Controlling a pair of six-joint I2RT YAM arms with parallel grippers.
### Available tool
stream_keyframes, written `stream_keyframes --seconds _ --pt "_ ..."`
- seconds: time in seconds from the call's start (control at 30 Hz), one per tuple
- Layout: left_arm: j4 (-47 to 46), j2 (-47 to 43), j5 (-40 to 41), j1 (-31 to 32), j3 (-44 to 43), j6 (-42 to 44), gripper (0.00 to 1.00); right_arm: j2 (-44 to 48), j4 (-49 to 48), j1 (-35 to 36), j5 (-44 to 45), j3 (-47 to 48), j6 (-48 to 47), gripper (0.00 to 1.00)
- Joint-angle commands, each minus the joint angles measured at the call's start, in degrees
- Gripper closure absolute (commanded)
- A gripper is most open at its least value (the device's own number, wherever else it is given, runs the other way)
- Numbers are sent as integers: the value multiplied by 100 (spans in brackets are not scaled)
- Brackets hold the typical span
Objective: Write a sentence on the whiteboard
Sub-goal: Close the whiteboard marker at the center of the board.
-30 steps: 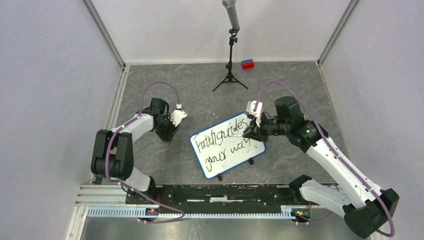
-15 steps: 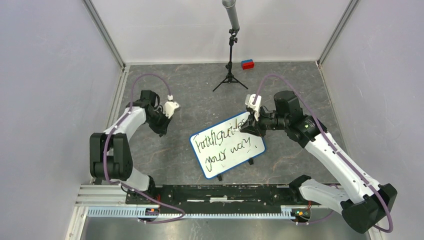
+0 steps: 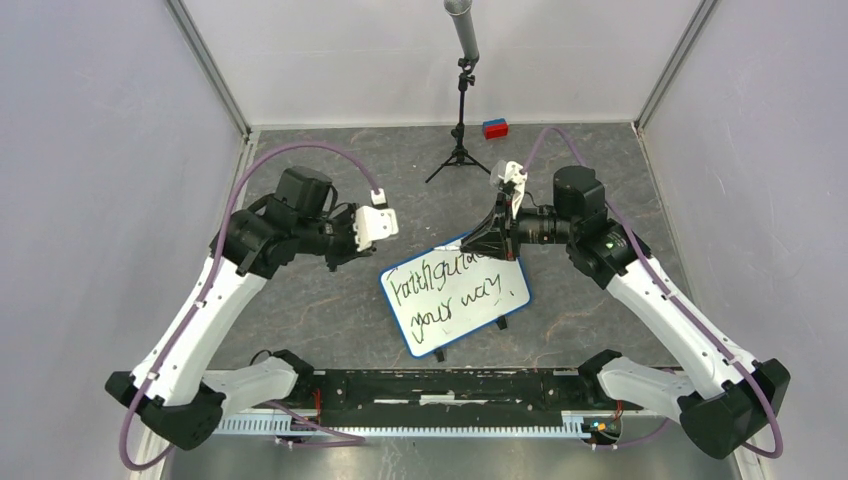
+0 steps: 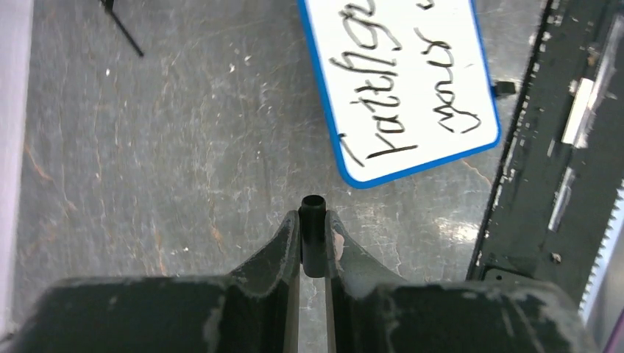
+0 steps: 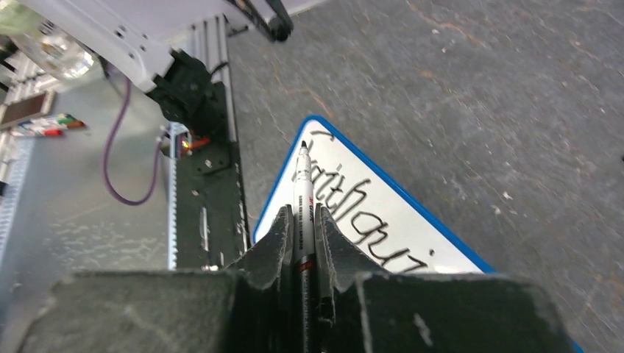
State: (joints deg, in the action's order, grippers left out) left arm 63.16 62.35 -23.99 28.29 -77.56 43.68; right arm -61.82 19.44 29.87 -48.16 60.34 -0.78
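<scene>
And there was the whiteboard (image 3: 462, 319), lying askew just right of the middle of the grey table (image 3: 330, 320), one long side angled toward the near edge, and the sentence (image 3: 445, 285) ran across it in two lines of black cursive. The right gripper (image 5: 302, 220) hovered over the board's far corner and hid the end of the top line in the overhead view. Its jaws were pinched tight on a marker (image 5: 302, 184), uncapped, whose tip pointed sideways over the writing near the blue rim. Whether that tip actually met the surface could not be told from here. Over on the other side, the left gripper (image 4: 313, 220) hung well apart from the board, off its left end and above bare table. Its fingers were drawn in narrow and clamped on a short black cap (image 4: 313, 239) that stood up between them. From that wrist, the board's rounded near corner sat ahead and to the right of the fingertips, with clear grey surface between them
</scene>
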Motion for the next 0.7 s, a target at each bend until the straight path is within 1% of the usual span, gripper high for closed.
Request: stream_keyframes --seconds 0.0,0.07,0.27,0.47,0.67 --pt "506 279 438 815 -723 -271 98 132 -1029 1 -492 28 1055 100" --pt "588 452 624 1256 -1054 -405 98 142 -1234 31 -475 -112 1233 100" --pt "621 860 694 1643 -1584 -497 98 177 -1508 107 -551 -269 1545 100" --pt "529 989 694 1843 -1666 -562 98 176 -2082 133 -765 -462 2016 100" --pt "540 998 617 1912 -1759 -580 97 67 -2146 211 -756 -352 2067 100"
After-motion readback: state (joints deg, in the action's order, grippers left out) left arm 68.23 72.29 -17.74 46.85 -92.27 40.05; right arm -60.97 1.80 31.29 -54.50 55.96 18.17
